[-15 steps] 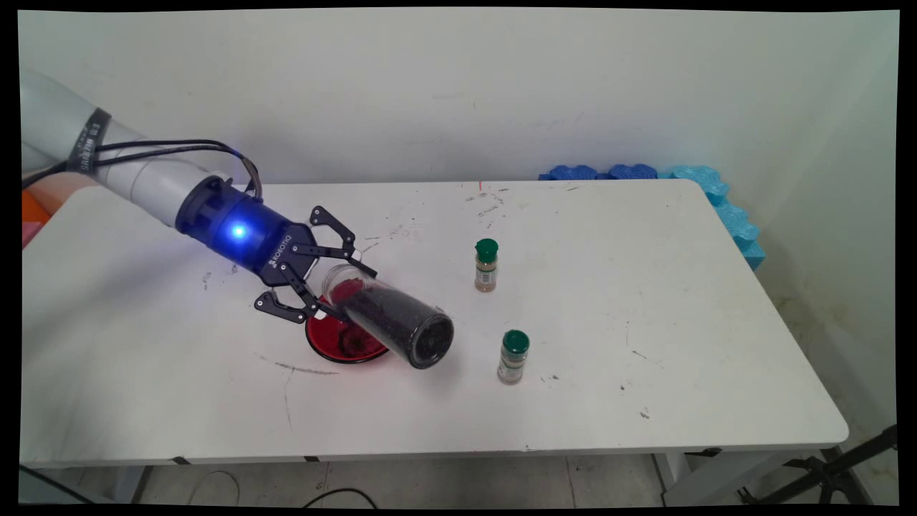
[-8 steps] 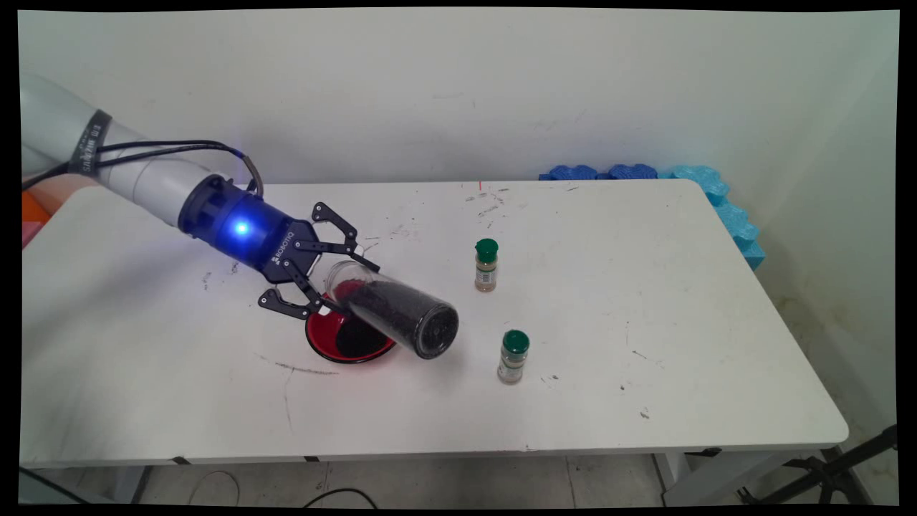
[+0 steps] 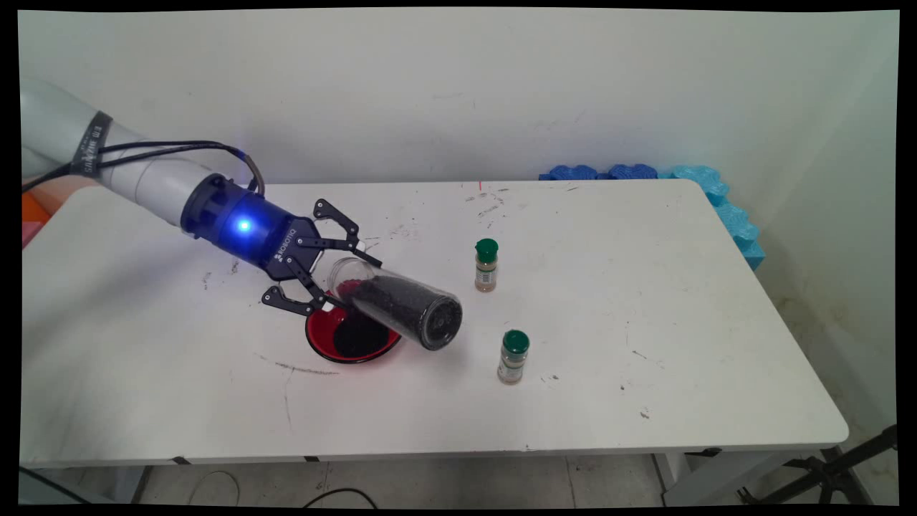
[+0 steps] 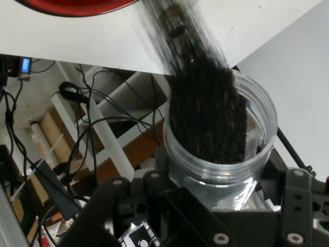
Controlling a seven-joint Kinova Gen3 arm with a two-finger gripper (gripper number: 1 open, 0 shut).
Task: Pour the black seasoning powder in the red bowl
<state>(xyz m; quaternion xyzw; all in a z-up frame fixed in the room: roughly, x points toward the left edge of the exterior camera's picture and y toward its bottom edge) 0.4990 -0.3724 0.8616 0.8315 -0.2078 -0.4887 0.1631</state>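
Observation:
My gripper (image 3: 355,285) is shut on a clear plastic jar (image 3: 401,309) of black grains, gripping it near its open mouth. The jar lies tilted, its closed end raised toward the right and its mouth low over a red bowl (image 3: 316,337) on the table's left half. A heap of black grains (image 3: 357,337) lies in the bowl. In the hand view the jar (image 4: 221,154) fills the middle, with grains streaming out of it in a blur. An edge of the red bowl (image 4: 77,6) shows at the top of that view.
Two small spice bottles with green caps stand to the right of the bowl, one further back (image 3: 486,265) and one nearer the front (image 3: 513,356). Blue foam pieces (image 3: 716,193) lie along the white table's (image 3: 645,301) far right corner.
The jar's closed end has risen a little and shifted right. The black heap in the red bowl has grown.

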